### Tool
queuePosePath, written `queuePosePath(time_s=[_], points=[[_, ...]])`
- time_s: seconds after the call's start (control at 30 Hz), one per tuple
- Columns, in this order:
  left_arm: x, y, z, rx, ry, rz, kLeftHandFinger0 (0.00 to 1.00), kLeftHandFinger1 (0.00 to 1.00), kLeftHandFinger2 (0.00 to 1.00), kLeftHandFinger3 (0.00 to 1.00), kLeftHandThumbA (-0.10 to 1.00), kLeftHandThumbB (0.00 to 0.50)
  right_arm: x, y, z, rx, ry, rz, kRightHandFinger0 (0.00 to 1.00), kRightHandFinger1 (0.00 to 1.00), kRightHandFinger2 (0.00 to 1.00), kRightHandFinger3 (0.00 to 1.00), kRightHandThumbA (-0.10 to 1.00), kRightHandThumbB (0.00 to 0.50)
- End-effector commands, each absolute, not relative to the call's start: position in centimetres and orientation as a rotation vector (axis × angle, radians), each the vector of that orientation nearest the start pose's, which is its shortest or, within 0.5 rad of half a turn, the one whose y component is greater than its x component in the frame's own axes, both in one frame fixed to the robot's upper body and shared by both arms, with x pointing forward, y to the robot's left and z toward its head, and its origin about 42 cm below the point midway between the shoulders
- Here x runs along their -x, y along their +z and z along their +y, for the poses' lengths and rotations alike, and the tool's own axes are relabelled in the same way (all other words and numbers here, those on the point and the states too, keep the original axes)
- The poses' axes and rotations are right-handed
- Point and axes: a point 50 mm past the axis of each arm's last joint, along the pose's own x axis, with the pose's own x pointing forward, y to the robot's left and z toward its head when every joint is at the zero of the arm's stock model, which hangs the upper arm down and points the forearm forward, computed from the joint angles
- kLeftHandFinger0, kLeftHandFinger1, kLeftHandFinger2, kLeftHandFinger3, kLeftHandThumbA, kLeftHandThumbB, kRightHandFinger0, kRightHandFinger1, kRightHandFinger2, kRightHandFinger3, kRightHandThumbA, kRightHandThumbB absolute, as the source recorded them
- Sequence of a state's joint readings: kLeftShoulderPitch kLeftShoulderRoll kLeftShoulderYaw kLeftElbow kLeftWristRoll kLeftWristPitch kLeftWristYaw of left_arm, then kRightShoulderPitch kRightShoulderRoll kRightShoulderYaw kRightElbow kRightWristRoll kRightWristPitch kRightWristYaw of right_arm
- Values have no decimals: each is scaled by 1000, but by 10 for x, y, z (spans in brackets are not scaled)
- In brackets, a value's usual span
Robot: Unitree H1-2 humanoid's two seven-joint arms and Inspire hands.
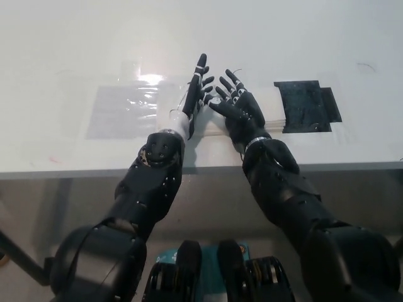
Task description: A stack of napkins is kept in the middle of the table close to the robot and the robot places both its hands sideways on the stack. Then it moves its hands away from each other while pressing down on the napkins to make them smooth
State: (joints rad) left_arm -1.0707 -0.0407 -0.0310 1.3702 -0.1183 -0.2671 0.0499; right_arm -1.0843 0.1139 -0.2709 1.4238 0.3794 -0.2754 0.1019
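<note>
Two hands sit close together at the middle of my view, over the near part of the white surface point(63, 50). My left hand point(194, 100) stands on its edge, fingers straight and close together, pointing away from me. My right hand point(238, 110) lies just beside it, palm tilted up, fingers spread and slightly curled. Neither holds anything. The napkins point(217, 129) are white on white and hard to make out; I see only a pale raised edge under and between the two hands, near the front rim. A clear plastic sheet point(123, 110) lies left of my left hand, and a black patch point(305, 106) lies right of my right hand.
</note>
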Motion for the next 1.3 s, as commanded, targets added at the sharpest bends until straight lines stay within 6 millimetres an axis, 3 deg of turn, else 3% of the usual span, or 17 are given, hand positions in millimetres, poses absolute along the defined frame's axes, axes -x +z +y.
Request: queuePosePath(time_s=[0.0,0.17,0.27,0.53,0.67,0.87,1.17,1.27], points=[[-530,167,94,-93,-201,137,1000,1000,1000,1000,1000,432,-526,166,-77,-442,136,189,1000,1000,1000,1000,1000,315],[-535,175,100,-74,-197,110,1000,1000,1000,1000,1000,410,-532,170,-91,-408,133,181,1000,1000,1000,1000,1000,334],[-537,176,108,-54,-189,109,1000,1000,1000,1000,1000,436,-534,168,-106,-366,115,183,1000,1000,1000,1000,1000,346],[-543,181,128,-32,-164,104,1000,1000,1000,1000,1000,450,-540,163,-151,-414,11,229,1000,1000,1000,1000,1000,343],[-544,184,131,-41,-165,83,1000,1000,1000,1000,1000,451,-544,169,-170,-325,-6,204,1000,1000,1000,1000,1000,318],[-550,196,137,-34,-171,48,1000,1000,1000,1000,1000,459,-553,186,-185,-256,-4,164,1000,1000,1000,1000,1000,318],[-558,208,161,-49,-139,35,1000,1000,1000,1000,1000,437,-552,181,-207,-316,-49,195,1000,1000,1000,1000,1000,375],[-560,212,174,-51,-122,36,1000,1000,1000,1000,1000,449,-551,180,-214,-325,-59,176,1000,1000,1000,1000,1000,366]])
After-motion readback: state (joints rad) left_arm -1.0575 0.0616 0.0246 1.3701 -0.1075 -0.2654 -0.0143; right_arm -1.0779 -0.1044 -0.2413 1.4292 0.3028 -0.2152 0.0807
